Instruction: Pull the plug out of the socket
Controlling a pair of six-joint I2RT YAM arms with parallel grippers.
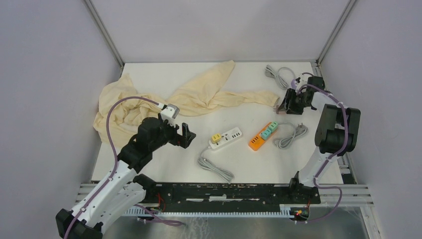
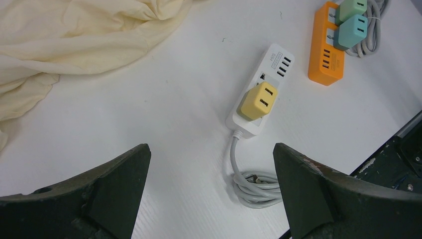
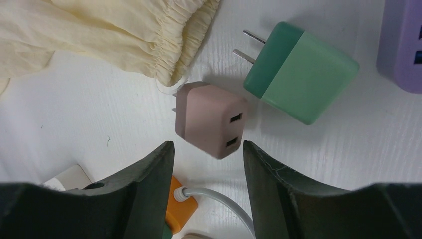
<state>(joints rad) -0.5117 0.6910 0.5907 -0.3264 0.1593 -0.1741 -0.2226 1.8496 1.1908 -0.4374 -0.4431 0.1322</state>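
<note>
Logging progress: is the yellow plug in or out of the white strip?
In: the yellow plug sits flush on the white strip, no prongs showing.

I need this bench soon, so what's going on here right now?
Two robot arms are unplugging chargers. The right hand is open over a pink plug lying loose beside a green plug. The left hand hovers open to the left of the white strip, whose yellow plug is not yet pulled. A teal plug sits in the orange strip too.
</note>
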